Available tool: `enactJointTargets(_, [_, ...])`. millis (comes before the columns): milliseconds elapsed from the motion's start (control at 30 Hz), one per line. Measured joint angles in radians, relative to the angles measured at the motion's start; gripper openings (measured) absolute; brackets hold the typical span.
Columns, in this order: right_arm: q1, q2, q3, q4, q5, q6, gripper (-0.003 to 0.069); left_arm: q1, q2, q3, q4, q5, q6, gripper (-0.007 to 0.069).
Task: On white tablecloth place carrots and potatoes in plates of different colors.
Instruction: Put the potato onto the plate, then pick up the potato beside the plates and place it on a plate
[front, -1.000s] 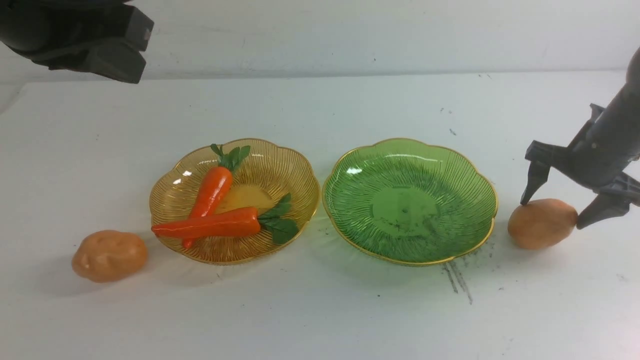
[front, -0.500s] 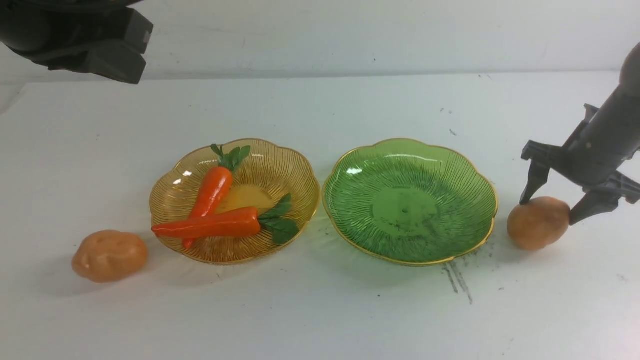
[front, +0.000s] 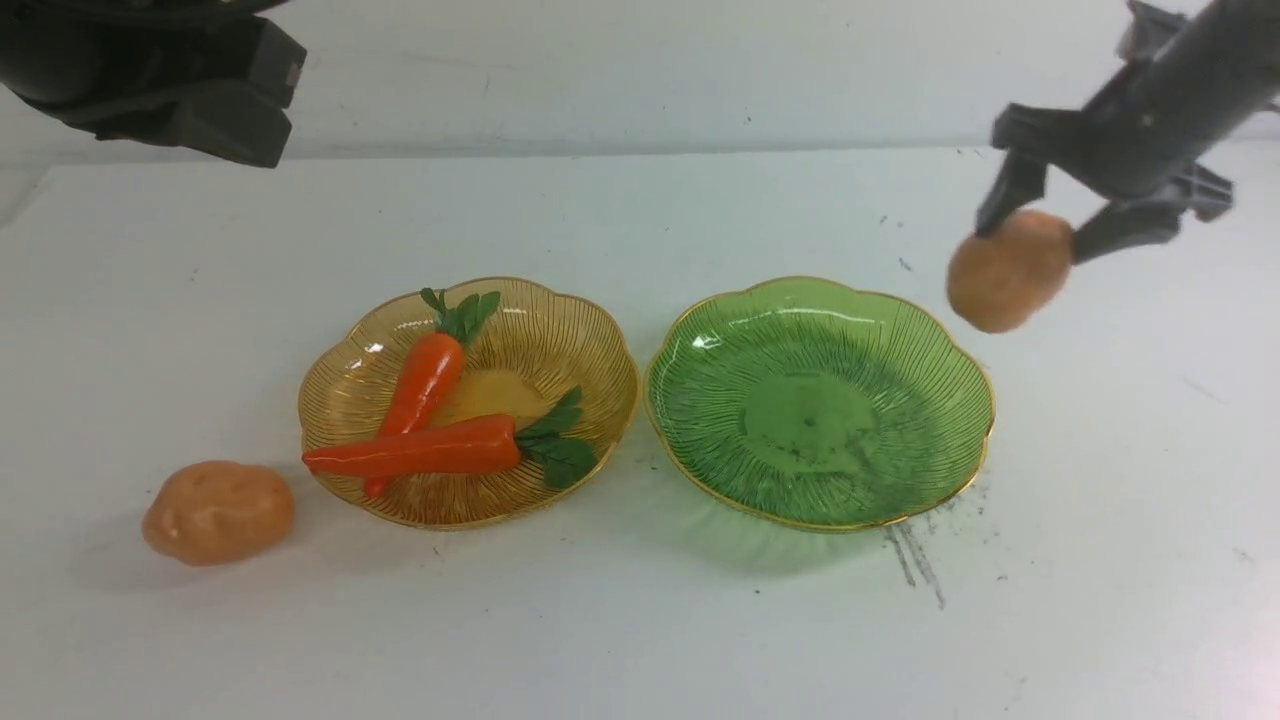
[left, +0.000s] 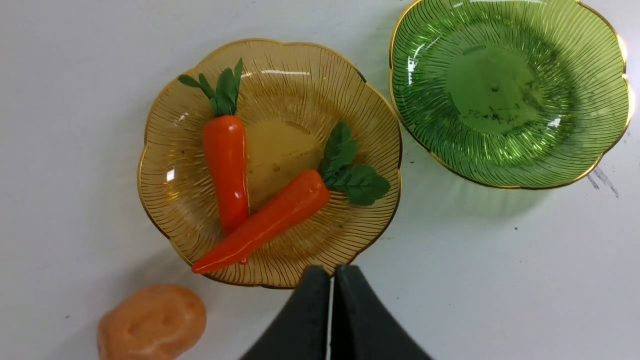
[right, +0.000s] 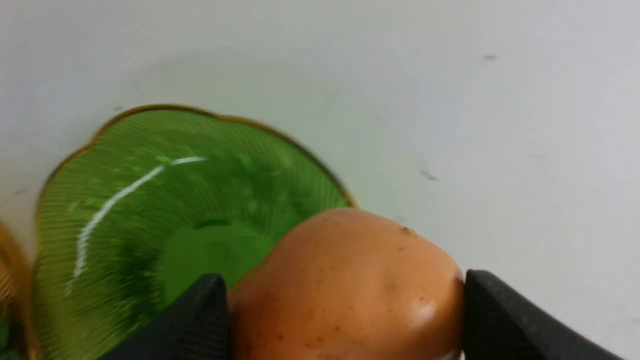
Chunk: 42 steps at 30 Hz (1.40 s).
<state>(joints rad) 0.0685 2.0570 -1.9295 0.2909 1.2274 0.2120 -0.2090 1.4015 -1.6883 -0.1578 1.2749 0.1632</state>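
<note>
Left potato (front: 219, 512): on white tablecloth (front: 620, 640), just beside amber plate; awaits placement. Left pincer (left: 330, 272): clenched, nothing between tips; idle. Both carrots (front: 425, 380) (front: 420, 450): in amber plate (front: 575, 340), crossed; carrot stage complete. Green plate (front: 808, 410): unloaded, receives potatoes by inference. Right pincer (front: 1030, 230): grasping right potato (front: 1005, 280), raised clear of cloth, near green plate's far right rim. Step in hand: potato transfer. Next move: center load over green plate, lower, release; avoid rim contact.

right pincer (front: 1030, 245) raised, left shut
</note>
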Motion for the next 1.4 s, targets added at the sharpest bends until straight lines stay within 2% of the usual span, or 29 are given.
enactJointTargets(100, [0.101, 0.043, -0.007, -0.017, 0.0, -0.02, 0.0544, 0.0, 0.0, 0.0, 0.012, 0.0, 0.0, -0.0003])
enactJointTargets(233, [0.176, 0.129, -0.007, -0.081, 0.002, -0.023, 0.054, 0.0, 0.0, 0.0, 0.064, 0.0, 0.0, -0.0003])
enactJointTargets(400, [0.183, 0.163, -0.01, -0.076, 0.006, -0.023, 0.0547, 0.0, -0.001, 0.002, 0.1, 0.0, -0.001, -0.0003])
enactJointTargets(533, [0.183, 0.147, -0.043, -0.075, 0.008, -0.024, 0.0652, 0.0, -0.027, 0.061, 0.129, -0.004, -0.008, -0.0003])
enactJointTargets(600, [0.183, 0.119, -0.047, -0.062, 0.008, -0.024, 0.0678, 0.004, -0.048, 0.105, 0.158, -0.004, -0.02, -0.0003])
enactJointTargets(833, [0.182, 0.025, -0.034, -0.074, 0.008, -0.051, 0.0681, 0.105, -0.095, 0.22, 0.177, -0.004, -0.059, -0.0003])
enactJointTargets(900, [0.182, -0.02, -0.006, -0.075, 0.011, -0.072, 0.0653, 0.138, -0.095, 0.229, 0.176, -0.004, -0.061, -0.0003])
enactJointTargets(1000, [0.182, -0.173, 0.084, -0.082, 0.012, -0.14, 0.0531, 0.221, -0.074, 0.242, 0.158, -0.006, -0.061, -0.0003])
enactJointTargets(1033, [0.182, -0.231, 0.123, -0.095, 0.012, -0.159, 0.0469, 0.239, -0.06, 0.245, 0.158, -0.008, -0.061, -0.0003])
enactJointTargets(1067, [0.182, -0.243, 0.123, -0.095, 0.012, -0.16, 0.0458, 0.242, -0.057, 0.245, 0.158, -0.009, -0.061, -0.0003])
enactJointTargets(1100, [0.182, -0.353, 0.188, -0.116, 0.013, -0.173, 0.036, 0.261, -0.019, 0.25, 0.151, -0.026, -0.057, -0.0003])
enactJointTargets(1167, [0.182, -0.462, 0.257, -0.122, 0.019, -0.182, 0.0225, 0.272, 0.029, 0.251, 0.149, -0.028, -0.052, -0.0003])
enactJointTargets(1200, [0.182, -0.484, 0.273, -0.123, 0.019, -0.184, 0.0211, 0.273, 0.041, 0.251, 0.148, -0.028, -0.052, -0.0003])
enactJointTargets(1233, [0.182, -0.556, 0.327, -0.123, 0.022, -0.189, 0.0115, 0.274, 0.082, 0.251, 0.141, -0.028, -0.052, -0.0003])
enactJointTargets(1267, [0.182, -0.566, 0.335, -0.123, 0.024, -0.189, 0.0092, 0.274, 0.094, 0.251, 0.138, -0.028, -0.052, -0.0003])
enactJointTargets(1300, [0.182, -0.635, 0.397, -0.117, 0.027, -0.196, 0.0031, 0.274, 0.136, 0.251, 0.129, -0.028, -0.052, 0.0001])
enactJointTargets(1400, [0.182, -0.741, 0.515, -0.101, 0.032, -0.206, -0.0007, 0.274, 0.232, 0.251, 0.116, -0.03, -0.051, 0.0051])
